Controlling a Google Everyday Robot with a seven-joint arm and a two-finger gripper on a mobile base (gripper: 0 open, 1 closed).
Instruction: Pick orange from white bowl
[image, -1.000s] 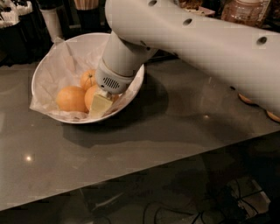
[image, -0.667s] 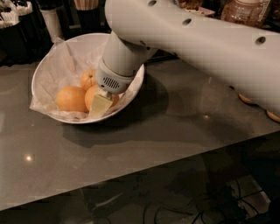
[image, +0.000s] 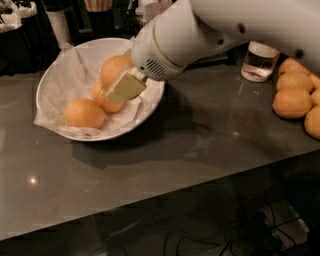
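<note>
The white bowl (image: 60, 75), lined with crinkled white paper, stands at the back left of the dark table. My gripper (image: 118, 78) hangs over the bowl's right half, shut on the orange (image: 115, 69), which it holds a little above the bowl's floor. One cream finger (image: 125, 86) lies across the front of the fruit; the other is hidden behind it. Two more oranges stay in the bowl: one at the front left (image: 85, 113) and one just below the held fruit (image: 104, 101).
A glass jar (image: 259, 61) stands at the back right. A pile of round orange fruits (image: 294, 98) lies at the right edge. Dark containers (image: 55, 22) line the back behind the bowl. The table's front edge (image: 165, 192) runs across the lower frame.
My gripper has risen, lifting the orange out from among the other two. The bowl and the other oranges have stayed put.
</note>
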